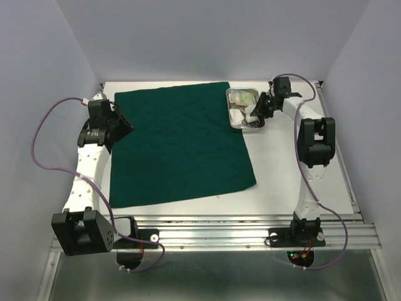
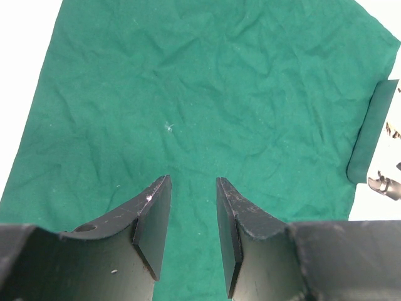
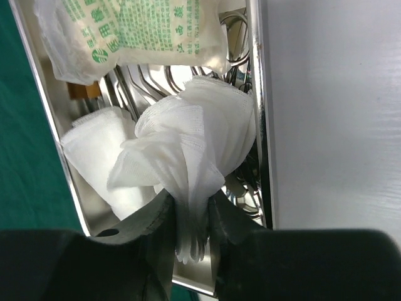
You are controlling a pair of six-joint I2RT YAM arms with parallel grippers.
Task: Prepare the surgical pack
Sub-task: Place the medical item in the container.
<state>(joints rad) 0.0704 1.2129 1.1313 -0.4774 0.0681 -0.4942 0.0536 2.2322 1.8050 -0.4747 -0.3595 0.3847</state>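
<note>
Unloading step, I'd say: right fingers pinch 1 gauze pad in the steel tray beside the green drape, left fingers parted and empty; next it needs lifting onto the drape.

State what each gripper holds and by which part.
Right gripper pinches the white gauze pad by its bunched edge. Left gripper: nothing, open over the drape.

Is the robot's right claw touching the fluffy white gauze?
Touching. The right wrist view shows the right gripper pinching a bunched end of the gauze between its two fingers, with no gap on either side.
</note>
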